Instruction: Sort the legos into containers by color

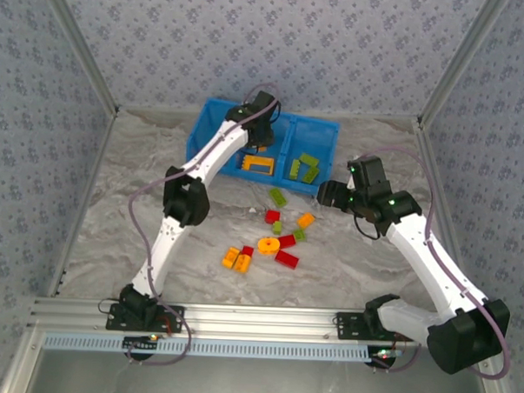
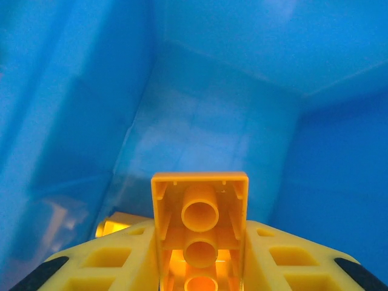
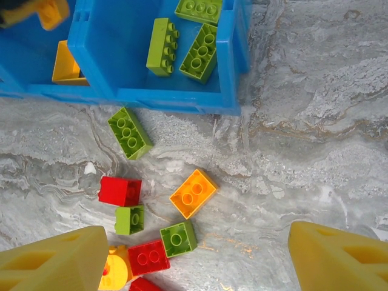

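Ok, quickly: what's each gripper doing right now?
Left gripper: partly open, holding an orange brick.
Right gripper: open, empty.

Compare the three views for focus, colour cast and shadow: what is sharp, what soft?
Left wrist view: blue cast off the bin wall, the orange brick in the left gripper glowing at its base. Right wrist view: the loose green brick is crisp, the fingers of the right gripper blurred. Top external view: even light, faint shadows.
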Robot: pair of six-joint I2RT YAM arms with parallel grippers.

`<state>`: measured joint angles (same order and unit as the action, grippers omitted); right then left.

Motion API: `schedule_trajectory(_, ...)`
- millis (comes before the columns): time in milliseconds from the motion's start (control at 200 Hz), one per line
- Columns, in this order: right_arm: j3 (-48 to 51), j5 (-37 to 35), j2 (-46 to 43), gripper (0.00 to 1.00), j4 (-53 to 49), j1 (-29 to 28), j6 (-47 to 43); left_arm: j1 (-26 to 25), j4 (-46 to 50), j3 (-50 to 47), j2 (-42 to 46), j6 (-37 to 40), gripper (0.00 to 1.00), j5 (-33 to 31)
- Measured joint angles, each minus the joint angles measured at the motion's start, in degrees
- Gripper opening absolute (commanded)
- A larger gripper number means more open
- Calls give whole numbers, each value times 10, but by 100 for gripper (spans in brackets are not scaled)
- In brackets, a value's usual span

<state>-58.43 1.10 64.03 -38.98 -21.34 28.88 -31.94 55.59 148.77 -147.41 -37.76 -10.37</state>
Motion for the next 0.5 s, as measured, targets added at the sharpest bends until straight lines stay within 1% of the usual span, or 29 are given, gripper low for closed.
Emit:
schedule_trajectory(120,0,0,-9,81,0,0,2,4,-29,-15,-18,2,37,9)
schedule_trajectory(305,0,0,-17,81,-2,0,2,4,-73,-15,-20,0,39,9)
schedule_trajectory(500,1,1,-16,81,-3,2,5,4,-80,-15,-23,-4,41,12)
